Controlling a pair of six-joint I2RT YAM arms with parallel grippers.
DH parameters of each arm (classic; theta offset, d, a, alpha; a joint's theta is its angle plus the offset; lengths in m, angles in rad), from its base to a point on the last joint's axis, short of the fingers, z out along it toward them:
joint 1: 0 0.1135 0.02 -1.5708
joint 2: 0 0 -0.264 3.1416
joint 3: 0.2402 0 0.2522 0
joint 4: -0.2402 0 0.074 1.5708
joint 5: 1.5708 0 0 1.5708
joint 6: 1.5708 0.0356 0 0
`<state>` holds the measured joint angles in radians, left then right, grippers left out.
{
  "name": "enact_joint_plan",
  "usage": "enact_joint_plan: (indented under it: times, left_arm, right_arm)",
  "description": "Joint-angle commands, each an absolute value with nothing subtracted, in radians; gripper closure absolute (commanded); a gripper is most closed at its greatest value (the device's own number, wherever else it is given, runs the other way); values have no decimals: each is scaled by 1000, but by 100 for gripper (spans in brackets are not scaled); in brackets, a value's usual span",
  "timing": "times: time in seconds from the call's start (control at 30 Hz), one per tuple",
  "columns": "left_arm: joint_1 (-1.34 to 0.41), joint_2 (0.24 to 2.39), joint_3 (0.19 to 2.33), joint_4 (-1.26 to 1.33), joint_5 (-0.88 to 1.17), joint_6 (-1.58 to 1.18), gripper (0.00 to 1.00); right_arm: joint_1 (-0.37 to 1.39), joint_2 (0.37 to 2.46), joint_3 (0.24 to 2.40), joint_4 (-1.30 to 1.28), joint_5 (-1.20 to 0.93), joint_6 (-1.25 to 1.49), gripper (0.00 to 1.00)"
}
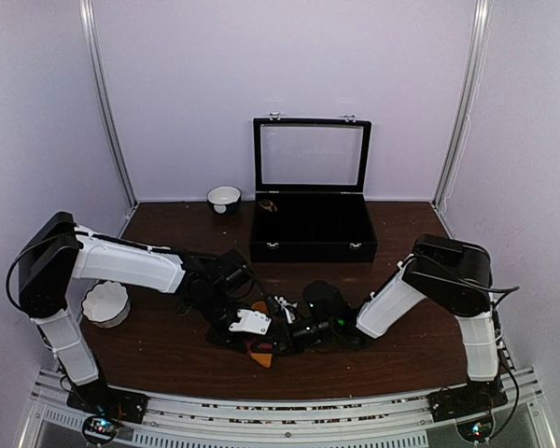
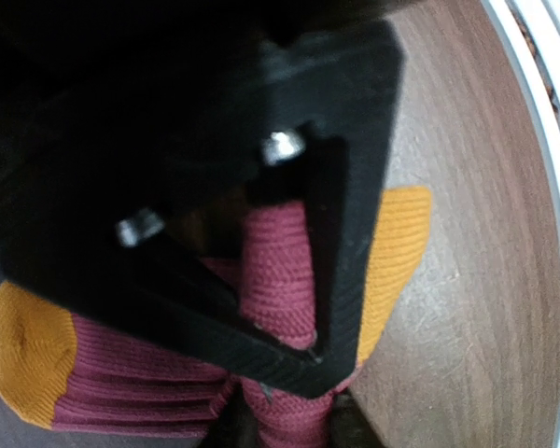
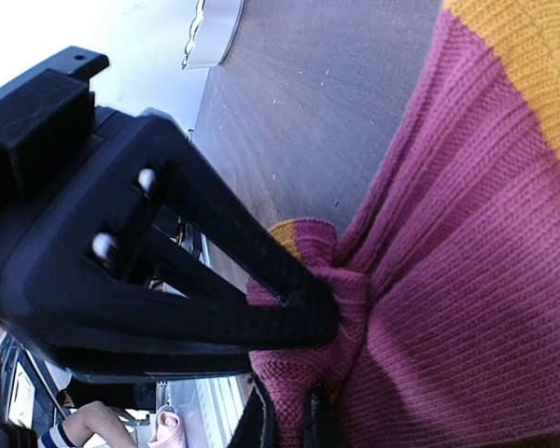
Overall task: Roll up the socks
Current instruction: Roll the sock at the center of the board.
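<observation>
Dark wooden table (image 1: 159,350) carries the work; left gripper (image 2: 303,362) and right gripper (image 3: 303,359) each pinch bunched magenta sock (image 2: 280,271); it lies mostly flat, so rolling looks barely begun.

socks (image 2: 280,271): magenta-red ribbed knit, orange toes
table (image 2: 467,280): dark brown wood grain
box (image 1: 313,241): black, at 12 o'clock
bowl (image 1: 224,190): white, at 11 o'clock
dish (image 1: 105,321): white, fluted, at 9 o'clock
left tool (image 2: 303,359): black
right tool (image 3: 313,327): black
</observation>
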<state>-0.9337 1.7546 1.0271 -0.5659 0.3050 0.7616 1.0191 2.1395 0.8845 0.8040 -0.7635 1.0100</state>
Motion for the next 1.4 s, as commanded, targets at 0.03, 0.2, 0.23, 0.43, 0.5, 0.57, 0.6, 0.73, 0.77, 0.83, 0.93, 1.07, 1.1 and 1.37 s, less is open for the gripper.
enact_joint_plan:
  times: [0.03, 0.2, 0.23, 0.43, 0.5, 0.57, 0.6, 0.73, 0.77, 0.83, 0.93, 1.07, 1.1, 1.37]
  left_arm:
    - [-942, 1849, 1111, -613, 240, 713, 93]
    - [-931, 1921, 1190, -723, 282, 676, 100]
    - [-925, 1929, 1204, -743, 298, 667, 100]
    - [-863, 1994, 1268, -843, 372, 616, 100]
    - [-843, 2010, 1275, -863, 395, 612, 100]
    - [-828, 2021, 1280, -880, 423, 611, 100]
    - [-821, 2028, 1284, -888, 436, 611, 100]
    - [-796, 2065, 1318, -937, 515, 618, 100]
    - [-787, 2082, 1332, -958, 546, 624, 100]
    - [-766, 2128, 1369, -1010, 620, 633, 100]
    - [-739, 2190, 1411, -1078, 686, 651, 100]
    - [-721, 2263, 1461, -1160, 731, 679, 100]
    - [-722, 2272, 1464, -1169, 737, 686, 100]
    - [-720, 2287, 1471, -1217, 768, 740, 100]
  right_arm:
    - [1019, 2187, 784, 579, -700, 991, 98]
    - [1022, 2059, 694, 524, -578, 883, 74]
    - [1024, 2028, 675, 515, -551, 863, 72]
    - [1053, 1869, 621, 415, -395, 710, 61]
    - [1064, 1828, 604, 397, -340, 675, 61]
    - [1076, 1789, 573, 409, -275, 650, 61]
    - [1086, 1764, 555, 416, -237, 638, 61]
    - [1163, 1693, 493, 461, -81, 560, 61]
    - [1201, 1672, 480, 468, -25, 526, 61]
    - [1277, 1635, 469, 481, 65, 437, 60]
    - [1362, 1622, 543, 386, 167, 321, 60]
    - [1404, 1645, 685, 222, 217, 191, 59]
    - [1405, 1649, 711, 208, 214, 158, 59]
    - [1375, 1743, 885, 143, 209, -128, 54]
